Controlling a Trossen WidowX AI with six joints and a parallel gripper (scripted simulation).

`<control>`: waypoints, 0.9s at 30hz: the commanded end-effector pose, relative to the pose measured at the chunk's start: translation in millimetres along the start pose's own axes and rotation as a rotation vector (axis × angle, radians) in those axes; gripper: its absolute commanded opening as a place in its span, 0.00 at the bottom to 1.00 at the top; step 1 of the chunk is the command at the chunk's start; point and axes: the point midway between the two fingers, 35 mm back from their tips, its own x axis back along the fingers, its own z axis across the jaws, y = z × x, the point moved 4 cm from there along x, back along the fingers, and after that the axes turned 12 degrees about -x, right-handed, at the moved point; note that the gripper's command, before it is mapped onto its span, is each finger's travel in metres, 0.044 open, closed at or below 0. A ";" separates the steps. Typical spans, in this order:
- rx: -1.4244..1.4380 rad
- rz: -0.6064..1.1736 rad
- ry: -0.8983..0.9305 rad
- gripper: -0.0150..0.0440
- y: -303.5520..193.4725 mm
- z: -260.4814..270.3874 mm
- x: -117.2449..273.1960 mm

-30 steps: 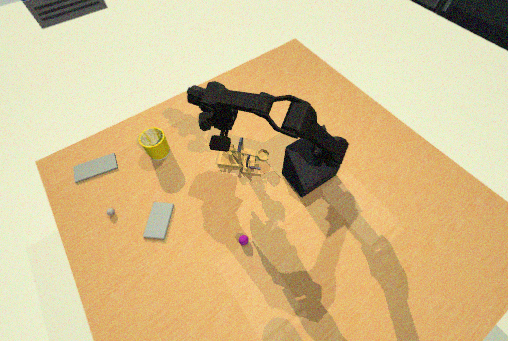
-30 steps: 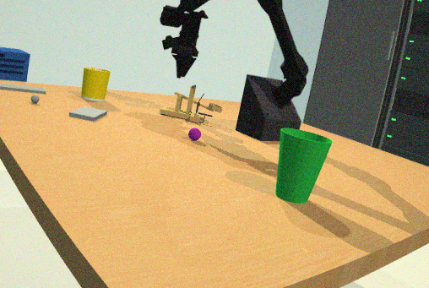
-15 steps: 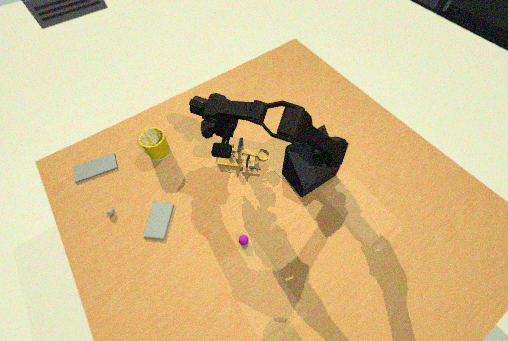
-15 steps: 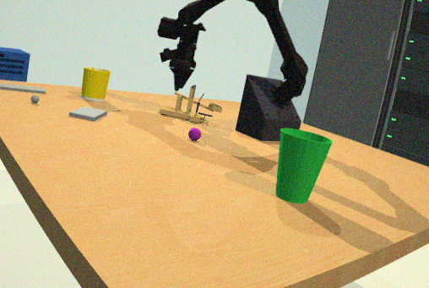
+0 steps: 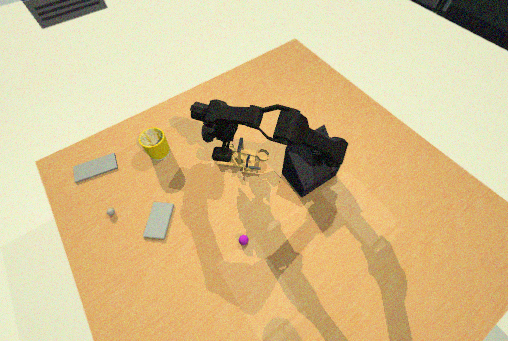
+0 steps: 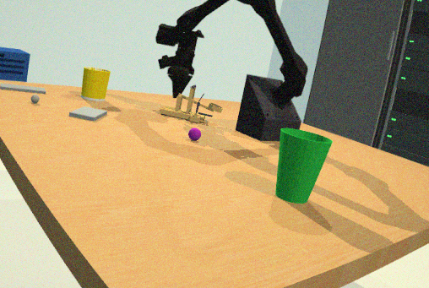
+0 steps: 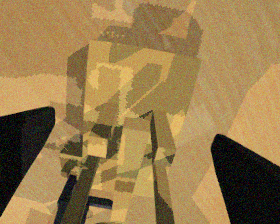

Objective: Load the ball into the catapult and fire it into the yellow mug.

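The wooden catapult (image 5: 242, 162) (image 6: 177, 113) (image 7: 183, 80) stands on the table in front of the robot's base, its cup end on the side toward that base. No ball can be made out in its cup. My gripper (image 5: 222, 156) (image 6: 176, 94) (image 7: 135, 128) is open and empty, pointing down just above the catapult's end away from the base. In the wrist view its fingers stand on either side of the catapult. The yellow mug (image 5: 159, 149) (image 6: 95, 85) stands upright at the far left. A purple ball (image 5: 243, 240) (image 6: 194, 134) lies on the table away from the catapult.
A small grey ball (image 5: 111, 212) (image 6: 35, 99) lies near two flat grey slabs (image 5: 159, 220) (image 5: 95, 168). A green cup (image 6: 301, 168) stands upright at the near right in the exterior view. The robot's black base (image 5: 305, 171) (image 6: 266, 113) is beside the catapult.
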 end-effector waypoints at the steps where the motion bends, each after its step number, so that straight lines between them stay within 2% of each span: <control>1: -0.005 0.010 0.005 1.00 -1.4 -0.2 -11.3; 20: -0.005 0.011 0.006 1.00 -2.9 -0.3 -31.5; 27: -0.001 0.007 0.000 0.69 -2.3 -0.1 -28.1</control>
